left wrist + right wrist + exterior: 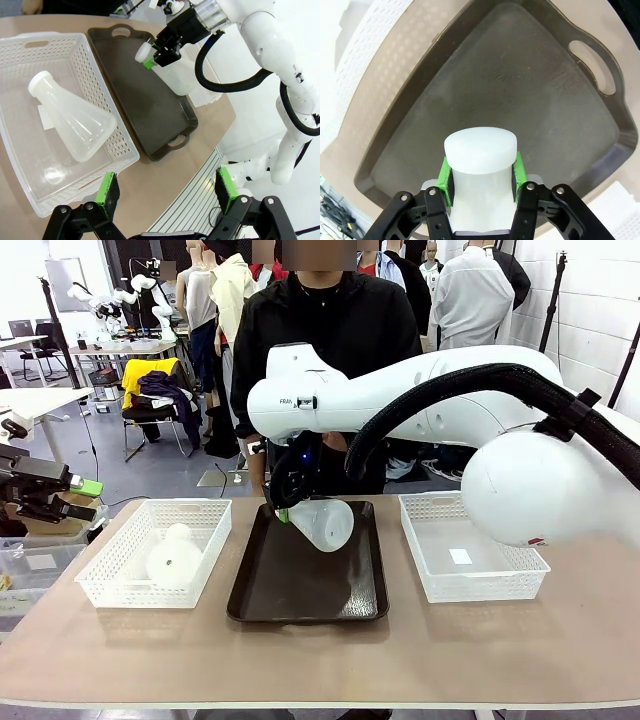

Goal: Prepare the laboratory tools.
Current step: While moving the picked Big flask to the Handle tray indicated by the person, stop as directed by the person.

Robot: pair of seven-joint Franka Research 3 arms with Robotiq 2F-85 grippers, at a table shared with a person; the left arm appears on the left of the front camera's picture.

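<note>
My right gripper (285,510) is shut on the short neck of a frosted-white conical flask (326,524), holding it tilted just above the dark tray (300,590). In the right wrist view the green pads (445,177) clamp the neck below the flask's round mouth (480,147), with the tray (530,85) underneath. A second flask (172,556) lies on its side in the left white basket (110,585). My left gripper (167,192) hangs open and empty just off the table's left edge beside that basket, looking down on the lying flask (75,125) and on the held flask (177,77).
A white mesh basket (470,580) with only a small label inside stands right of the tray. A person in black stands at the far edge behind the tray. The left arm (45,495) sits beyond the table's left edge.
</note>
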